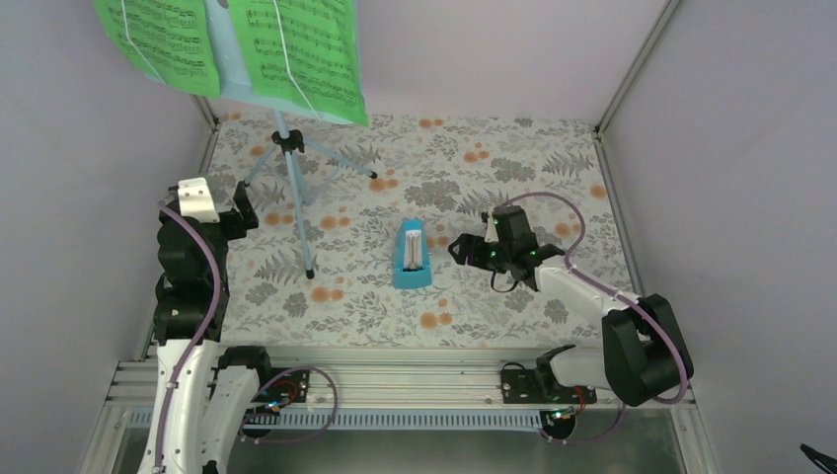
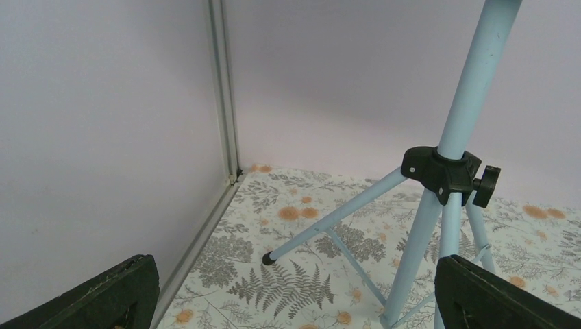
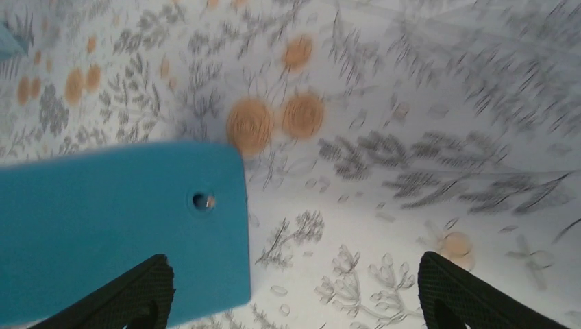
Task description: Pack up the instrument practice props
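The stand is at the far left of the floral table, upright on its three spread legs, with its pole rising out of the top of the overhead view. Two green pages lie side by side on its desk, each with a thin white cord across it. The metronome stands upright near the middle of the table, white face towards the near side, well apart from the stand.

The left gripper is held well above the table near the left wall, just beside the stand's near-left legs. Its jaws are spread wide and hold nothing. In the left wrist view the pole and the black hub with its knob stand ahead and to the right. One pale blue leg comes down just beside the right finger; I cannot tell whether they touch. One leg's black foot rests on the table towards the corner.

The right gripper is just to the right of the metronome, pointing at it and not touching it in the overhead view. Its jaws are apart and empty. The right wrist view is blurred: a flat blue side of the metronome with a small hole fills the lower left, just beyond the left finger, and bare table lies between the fingers
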Robot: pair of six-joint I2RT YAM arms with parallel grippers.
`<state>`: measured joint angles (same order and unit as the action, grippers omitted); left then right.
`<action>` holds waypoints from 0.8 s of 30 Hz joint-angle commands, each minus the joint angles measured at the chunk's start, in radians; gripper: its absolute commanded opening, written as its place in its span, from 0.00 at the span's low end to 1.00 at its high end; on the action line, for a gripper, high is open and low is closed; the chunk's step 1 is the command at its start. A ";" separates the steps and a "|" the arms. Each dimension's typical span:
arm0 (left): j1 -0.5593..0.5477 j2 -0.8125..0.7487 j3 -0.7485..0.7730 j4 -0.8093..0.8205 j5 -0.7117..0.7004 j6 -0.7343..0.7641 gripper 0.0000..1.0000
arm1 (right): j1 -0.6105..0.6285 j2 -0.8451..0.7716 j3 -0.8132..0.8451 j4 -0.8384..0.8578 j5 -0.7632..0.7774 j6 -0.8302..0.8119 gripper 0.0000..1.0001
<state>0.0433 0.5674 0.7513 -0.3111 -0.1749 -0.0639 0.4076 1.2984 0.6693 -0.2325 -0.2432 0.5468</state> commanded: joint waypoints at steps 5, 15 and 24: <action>0.004 0.006 -0.005 0.011 -0.011 -0.008 1.00 | 0.107 0.026 -0.096 0.185 -0.087 0.090 0.67; 0.003 0.002 -0.004 0.009 -0.008 -0.008 1.00 | 0.198 0.114 -0.094 0.246 -0.049 0.122 0.46; 0.004 -0.003 -0.004 0.008 -0.007 -0.008 1.00 | 0.342 0.128 -0.073 0.361 -0.089 0.168 0.39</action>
<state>0.0433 0.5758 0.7513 -0.3115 -0.1761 -0.0639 0.6876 1.4307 0.5770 0.0154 -0.3035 0.6712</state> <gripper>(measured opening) 0.999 0.391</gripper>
